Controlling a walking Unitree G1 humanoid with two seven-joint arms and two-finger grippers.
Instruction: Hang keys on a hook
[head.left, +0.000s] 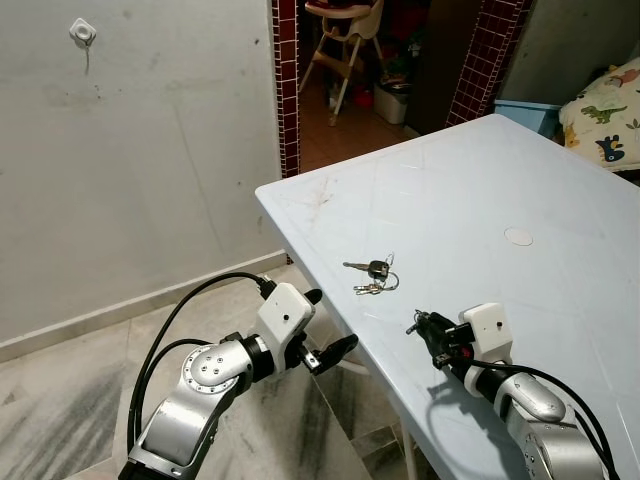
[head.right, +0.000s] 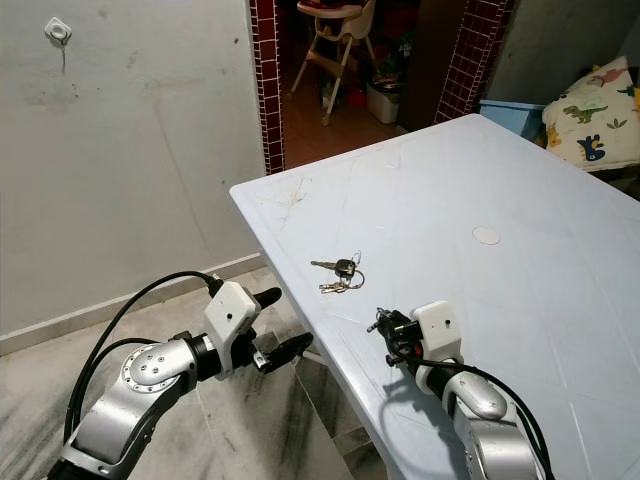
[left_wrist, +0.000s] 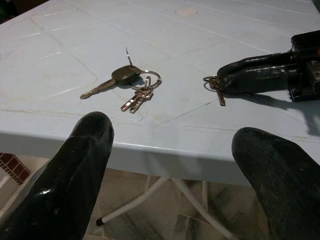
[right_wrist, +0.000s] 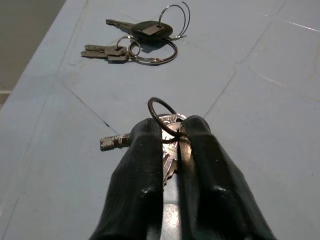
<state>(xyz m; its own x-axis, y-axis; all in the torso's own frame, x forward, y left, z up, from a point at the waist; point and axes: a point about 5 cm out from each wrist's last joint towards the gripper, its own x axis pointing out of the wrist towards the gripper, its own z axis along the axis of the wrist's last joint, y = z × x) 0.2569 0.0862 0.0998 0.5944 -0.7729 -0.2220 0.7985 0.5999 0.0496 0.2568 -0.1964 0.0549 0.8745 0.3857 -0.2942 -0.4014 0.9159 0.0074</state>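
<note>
Overhead, the right gripper (head.left: 420, 325) is resting low on the pale blue table (head.left: 560, 190), just beside a loose key bunch (head.left: 374, 275); the wall hook (head.left: 82, 32) is sitting well apart. Left wrist view: the left gripper's fingers (left_wrist: 75, 165) are spreading wide, empty, off the table edge. Right wrist view: fingers are clenching a ringed key (right_wrist: 167, 127)

A pale blue plastic table (head.left: 480, 200) stood before me on a grey marbled tile floor (head.left: 60, 400). Beyond it I saw a scuffed off-white wall (head.left: 170, 150) and a maroon-tiled doorway (head.left: 288, 90) with a wooden high chair (head.left: 345, 40) inside.
</note>
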